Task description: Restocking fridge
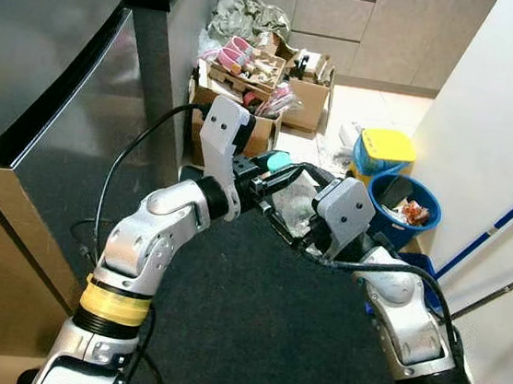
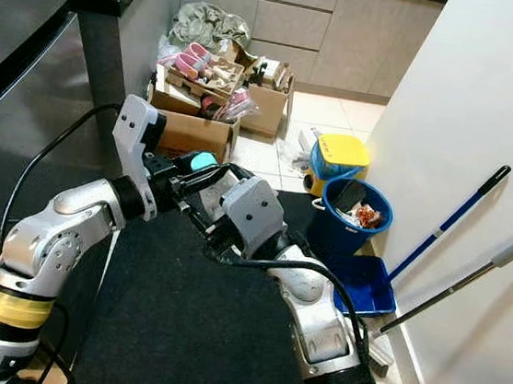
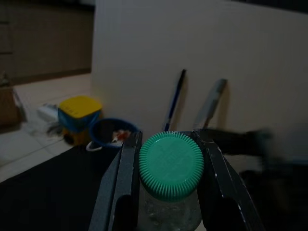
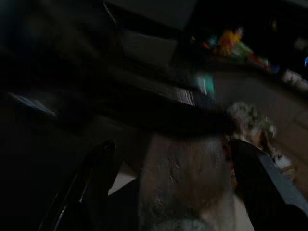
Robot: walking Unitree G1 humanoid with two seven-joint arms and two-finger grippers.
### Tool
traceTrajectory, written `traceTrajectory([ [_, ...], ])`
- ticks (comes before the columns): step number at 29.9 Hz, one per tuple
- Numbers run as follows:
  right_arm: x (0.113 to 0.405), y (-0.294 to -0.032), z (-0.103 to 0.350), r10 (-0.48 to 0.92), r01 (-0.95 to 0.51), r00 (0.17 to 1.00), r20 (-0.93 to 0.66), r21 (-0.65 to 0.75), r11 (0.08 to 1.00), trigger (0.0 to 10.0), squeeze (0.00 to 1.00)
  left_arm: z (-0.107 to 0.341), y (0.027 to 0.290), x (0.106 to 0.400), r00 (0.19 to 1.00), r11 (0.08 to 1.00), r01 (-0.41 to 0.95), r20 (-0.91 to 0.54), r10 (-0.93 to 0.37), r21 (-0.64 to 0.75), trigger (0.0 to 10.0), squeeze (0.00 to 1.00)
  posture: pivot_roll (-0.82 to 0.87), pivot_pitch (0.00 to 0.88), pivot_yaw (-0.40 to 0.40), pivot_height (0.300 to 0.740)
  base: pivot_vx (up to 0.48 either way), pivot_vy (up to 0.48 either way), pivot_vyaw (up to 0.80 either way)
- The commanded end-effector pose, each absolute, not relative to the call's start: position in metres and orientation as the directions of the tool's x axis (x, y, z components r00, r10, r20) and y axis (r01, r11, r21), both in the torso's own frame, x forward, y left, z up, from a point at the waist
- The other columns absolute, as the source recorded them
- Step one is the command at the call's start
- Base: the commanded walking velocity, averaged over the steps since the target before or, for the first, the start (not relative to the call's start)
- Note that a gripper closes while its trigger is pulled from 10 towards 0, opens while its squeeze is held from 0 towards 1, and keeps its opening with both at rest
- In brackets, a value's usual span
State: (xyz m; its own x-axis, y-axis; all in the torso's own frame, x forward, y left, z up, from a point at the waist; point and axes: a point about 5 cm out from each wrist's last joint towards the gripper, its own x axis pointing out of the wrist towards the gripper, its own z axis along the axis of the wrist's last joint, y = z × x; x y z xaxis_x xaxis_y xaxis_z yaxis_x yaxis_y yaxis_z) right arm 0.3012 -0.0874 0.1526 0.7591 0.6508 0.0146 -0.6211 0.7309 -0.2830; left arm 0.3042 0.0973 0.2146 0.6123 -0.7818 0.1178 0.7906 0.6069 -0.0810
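Mid-carry, by the look of it, with the clear bottle (image 1: 286, 195) held at chest height, off to the right of the closed steel fridge (image 1: 55, 86) and well apart from its door. Left gripper (image 3: 168, 180) clamped on the neck just under the green cap (image 3: 171, 165), one finger each side. Right gripper (image 1: 290, 235) set about the bottle's body, fingers spread wide either side, contact too dark to judge. Next, likely: turn toward the fridge, free one gripper, open the door.
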Motion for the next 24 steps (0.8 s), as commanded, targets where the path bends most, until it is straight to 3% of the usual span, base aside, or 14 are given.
traceTrajectory([
  [1, 0.309, -0.095, 0.150, 0.605, -0.589, 0.796, 0.003, -0.223, 0.776, 10.0, 0.00, 0.221, 0.093, 0.298, 0.577, 0.571, 0.817, 0.149, -0.803, -0.081, 10.0, 0.00, -0.03, 0.000, -0.075, 0.740, 0.000, 0.000, 0.00],
  [19, 0.320, -0.100, 0.151, 0.576, -0.566, 0.817, -0.008, -0.201, 0.800, 9.7, 0.00, 0.222, 0.090, 0.293, 0.565, 0.560, 0.825, 0.151, -0.812, -0.076, 10.0, 0.00, -0.02, 0.000, -0.077, 0.740, 0.000, 0.000, 0.00],
  [20, 0.320, -0.098, 0.150, 0.581, -0.571, 0.814, -0.011, -0.202, 0.796, 7.4, 0.00, 0.222, 0.090, 0.293, 0.565, 0.561, 0.825, 0.149, -0.811, -0.076, 10.0, 0.00, -0.02, 0.000, -0.078, 0.740, 0.000, 0.000, 0.00],
  [21, 0.320, -0.098, 0.150, 0.581, -0.571, 0.814, -0.011, -0.202, 0.796, 7.4, 0.00, 0.222, 0.090, 0.293, 0.565, 0.561, 0.825, 0.149, -0.811, -0.076, 10.0, 0.00, -0.02, 0.000, -0.078, 0.740, 0.000, 0.000, 0.00],
  [22, 0.321, -0.098, 0.150, 0.584, -0.575, 0.811, -0.017, -0.204, 0.792, 4.2, 0.00, 0.222, 0.090, 0.294, 0.566, 0.561, 0.824, 0.148, -0.811, -0.077, 10.0, 0.00, -0.02, 0.000, -0.079, 0.740, 0.000, 0.000, 0.00],
  [23, 0.321, -0.098, 0.150, 0.584, -0.575, 0.811, -0.017, -0.204, 0.792, 4.2, 0.00, 0.222, 0.090, 0.294, 0.566, 0.561, 0.824, 0.148, -0.811, -0.077, 10.0, 0.00, -0.02, 0.000, -0.079, 0.740, 0.000, 0.000, 0.00],
  [24, 0.321, -0.097, 0.149, 0.586, -0.577, 0.810, -0.022, -0.204, 0.791, 0.0, 0.00, 0.223, 0.090, 0.293, 0.566, 0.561, 0.824, 0.149, -0.811, -0.077, 10.0, 0.00, -0.02, 0.000, -0.080, 0.740, 0.000, 0.000, 0.00],
])
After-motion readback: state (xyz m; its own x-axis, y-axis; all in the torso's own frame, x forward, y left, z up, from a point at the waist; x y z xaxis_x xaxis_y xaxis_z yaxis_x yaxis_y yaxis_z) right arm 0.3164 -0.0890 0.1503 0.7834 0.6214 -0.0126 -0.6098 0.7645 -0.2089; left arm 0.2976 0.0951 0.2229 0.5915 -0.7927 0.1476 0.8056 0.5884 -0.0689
